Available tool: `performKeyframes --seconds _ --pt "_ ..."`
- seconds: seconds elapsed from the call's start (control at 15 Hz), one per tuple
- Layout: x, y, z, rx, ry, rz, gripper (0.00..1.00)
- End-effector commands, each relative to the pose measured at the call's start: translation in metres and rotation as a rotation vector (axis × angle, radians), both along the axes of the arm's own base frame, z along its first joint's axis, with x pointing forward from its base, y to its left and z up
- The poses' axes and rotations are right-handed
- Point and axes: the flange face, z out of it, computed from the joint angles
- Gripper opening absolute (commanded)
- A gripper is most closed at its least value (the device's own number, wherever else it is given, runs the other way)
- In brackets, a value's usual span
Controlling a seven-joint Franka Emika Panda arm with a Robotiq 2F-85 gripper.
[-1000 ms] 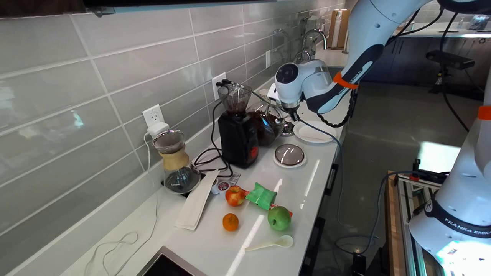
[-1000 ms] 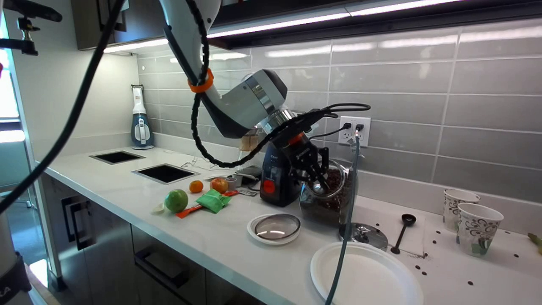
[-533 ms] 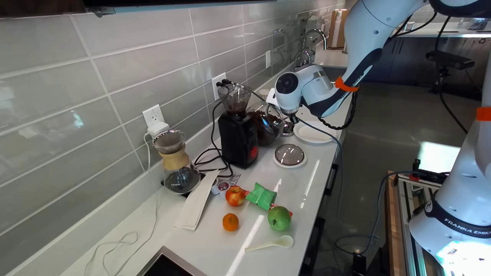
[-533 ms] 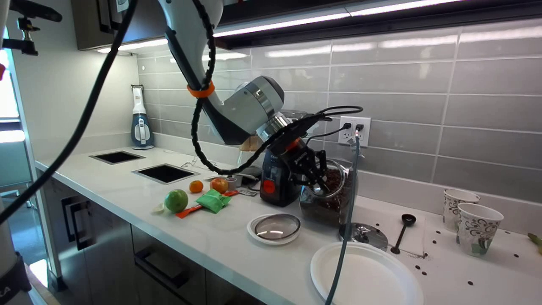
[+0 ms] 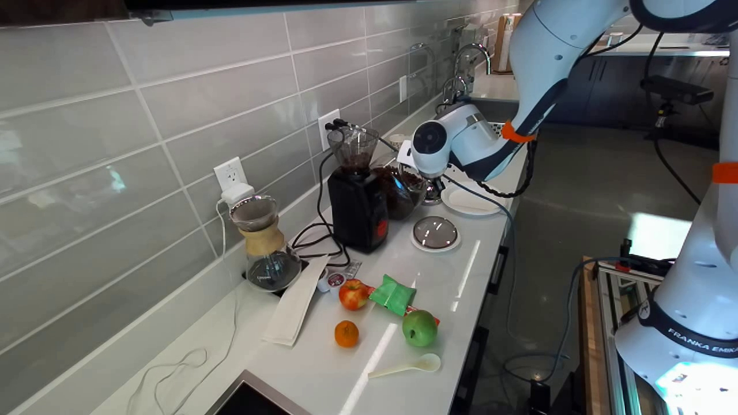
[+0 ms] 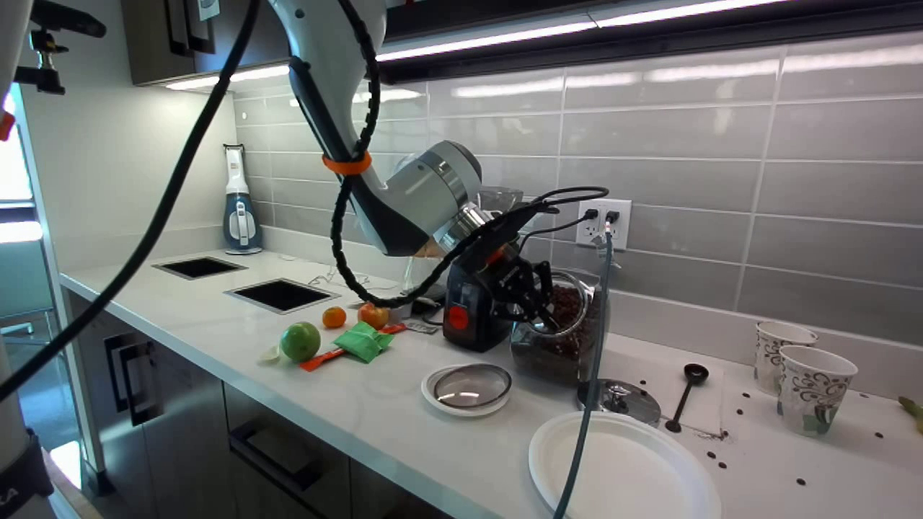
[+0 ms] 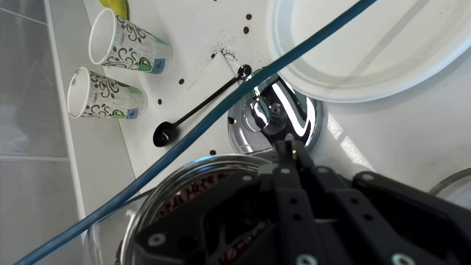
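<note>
Black, the clenched hand [image 7: 290, 150] is hovering by the jar [image 6: 551, 360], seemingly for positioning. Clearing its rim is probably mattering next.

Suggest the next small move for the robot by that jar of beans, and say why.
Perhaps ease the end effector slightly up and away from the jar: it is shut very close to the rim, and whether it touches it is unclear.

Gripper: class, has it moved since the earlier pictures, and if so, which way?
Yes. In an exterior view, the gripper has come down slightly, ending a little farther from the outlet than a second ago.
</note>
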Motion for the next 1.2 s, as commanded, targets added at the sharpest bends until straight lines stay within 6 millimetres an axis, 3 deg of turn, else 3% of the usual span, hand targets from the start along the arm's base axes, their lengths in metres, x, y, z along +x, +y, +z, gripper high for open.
performKeyframes --seconds 0.0,0.13,0.67,1.13 --pt "0.004 0.003 -0.011 -0.018 0.0 0.012 0.32" --pt "0.003 0.006 -0.011 -0.012 0.003 0.01 0.39" --pt "-0.002 0.023 -0.005 0.048 0.012 0.0 0.99" --pt "-0.025 0.033 0.022 0.111 -0.056 -0.06 1.0"
